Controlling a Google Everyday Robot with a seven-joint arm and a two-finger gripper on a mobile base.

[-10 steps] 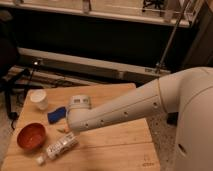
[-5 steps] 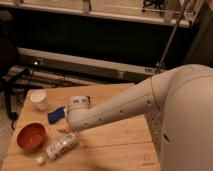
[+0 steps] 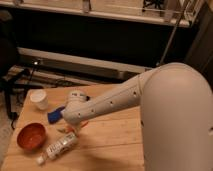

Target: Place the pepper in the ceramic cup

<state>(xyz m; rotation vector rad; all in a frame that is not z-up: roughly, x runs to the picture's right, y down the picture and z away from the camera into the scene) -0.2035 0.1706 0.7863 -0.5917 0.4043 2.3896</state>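
Looming larger than a second ago, the arm (image 3: 116, 100) hangs its gripper (image 3: 75, 124), jaws spread wide, over the pepper (image 3: 81, 125) at 8 o'clock, the ceramic cup (image 3: 39, 99) at its 10 o'clock; probably light and slick, so pinch it mid-body.

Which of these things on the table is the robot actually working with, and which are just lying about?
Part of the job: pepper, mostly hidden under the arm's end; ceramic cup, far left; gripper, low beside the pepper.

Just lying about: red bowl; clear bottle on its side; blue packet.
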